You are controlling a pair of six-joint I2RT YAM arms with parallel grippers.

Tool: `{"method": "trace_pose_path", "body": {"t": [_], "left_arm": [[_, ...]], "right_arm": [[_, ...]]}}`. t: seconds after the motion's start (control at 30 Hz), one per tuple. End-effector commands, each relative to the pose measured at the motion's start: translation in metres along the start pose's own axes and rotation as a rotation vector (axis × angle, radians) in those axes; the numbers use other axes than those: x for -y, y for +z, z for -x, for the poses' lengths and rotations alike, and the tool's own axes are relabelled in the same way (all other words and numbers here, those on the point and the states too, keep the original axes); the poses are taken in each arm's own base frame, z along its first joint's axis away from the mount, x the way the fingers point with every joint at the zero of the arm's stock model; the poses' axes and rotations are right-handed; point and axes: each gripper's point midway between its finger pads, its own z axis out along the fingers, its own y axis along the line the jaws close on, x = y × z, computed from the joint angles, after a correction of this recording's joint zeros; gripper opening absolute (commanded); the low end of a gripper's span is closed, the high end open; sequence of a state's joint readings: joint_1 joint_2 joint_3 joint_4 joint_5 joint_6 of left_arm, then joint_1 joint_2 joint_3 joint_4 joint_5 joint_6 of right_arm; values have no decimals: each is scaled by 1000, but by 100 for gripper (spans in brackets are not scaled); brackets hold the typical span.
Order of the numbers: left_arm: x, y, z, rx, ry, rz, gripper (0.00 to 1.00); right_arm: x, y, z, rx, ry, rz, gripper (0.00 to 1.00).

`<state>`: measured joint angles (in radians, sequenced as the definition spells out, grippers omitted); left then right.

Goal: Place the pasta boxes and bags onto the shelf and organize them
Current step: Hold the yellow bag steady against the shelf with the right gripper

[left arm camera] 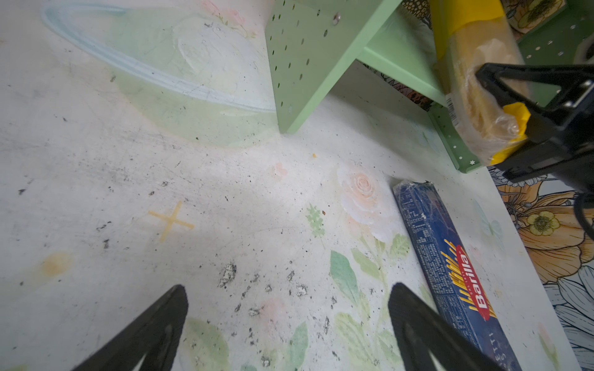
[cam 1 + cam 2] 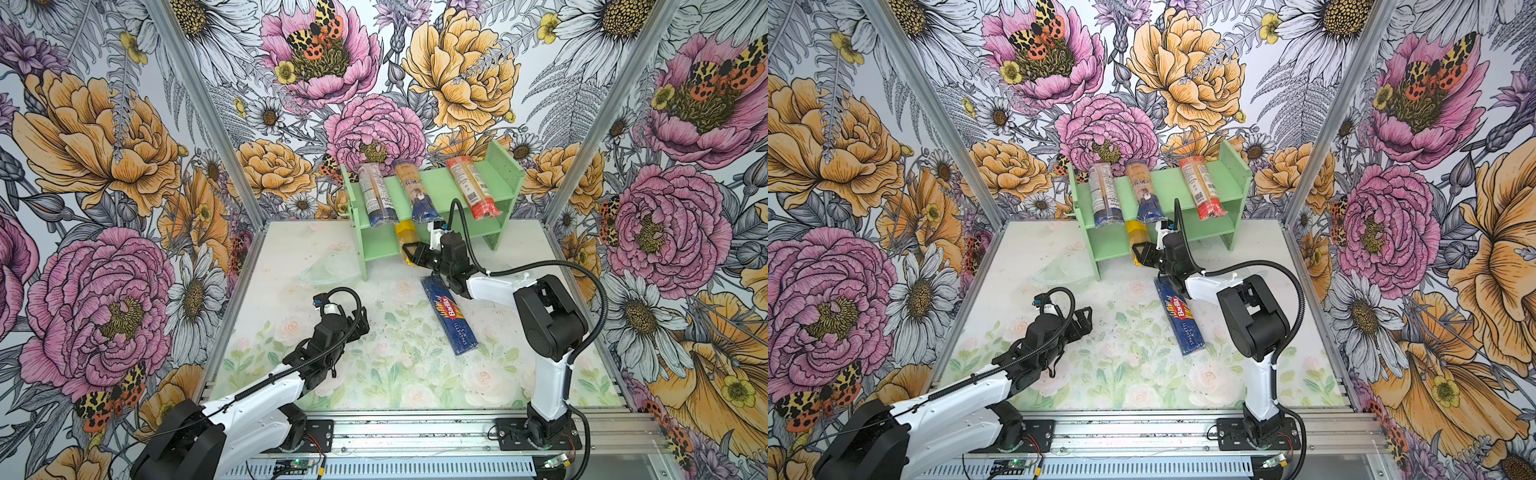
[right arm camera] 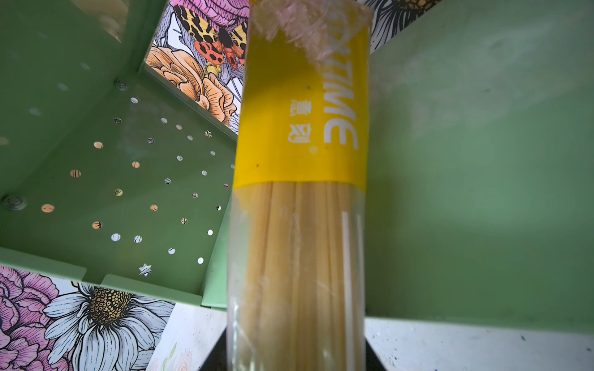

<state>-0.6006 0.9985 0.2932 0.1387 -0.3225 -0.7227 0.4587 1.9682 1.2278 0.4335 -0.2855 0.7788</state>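
Right gripper (image 2: 409, 254) clamps the yellow bag (image 2: 406, 233), nosed into the shelf (image 2: 510, 176)'s lower tier near a side panel (image 2: 358, 235) — left gripper (image 2: 360, 322) spread wide.

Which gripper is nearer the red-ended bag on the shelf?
Right. The right gripper, holding the yellow bag at the lower tier, is in front of the red-ended bag; the left gripper hangs open farther from the shelf, over the table.

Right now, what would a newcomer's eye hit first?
The flowered wallpaper on every wall, then the mint-green shelf at the back, a red-ended bag on its top tier. The right gripper is shut on the yellow bag, its far end under the top tier; the Barilla box lies on the table.
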Motion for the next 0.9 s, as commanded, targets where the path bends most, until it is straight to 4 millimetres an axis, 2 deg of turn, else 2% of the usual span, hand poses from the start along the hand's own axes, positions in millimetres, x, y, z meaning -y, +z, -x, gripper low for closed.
{"method": "trace_pose_path", "body": {"t": [0.0, 0.53, 0.63, 0.87], "left_arm": [[-1, 0, 0, -5, 16, -9, 99], [-3, 0, 2, -5, 12, -8, 99], [-3, 0, 1, -7, 13, -7, 99], [-4, 0, 1, -7, 12, -4, 99]], "right_arm": [[-27, -2, 47, 158, -62, 93, 36], [-27, -1, 47, 157, -65, 92, 38], [-26, -1, 47, 157, -65, 91, 44], [-25, 0, 45, 149, -67, 87, 44]]}}
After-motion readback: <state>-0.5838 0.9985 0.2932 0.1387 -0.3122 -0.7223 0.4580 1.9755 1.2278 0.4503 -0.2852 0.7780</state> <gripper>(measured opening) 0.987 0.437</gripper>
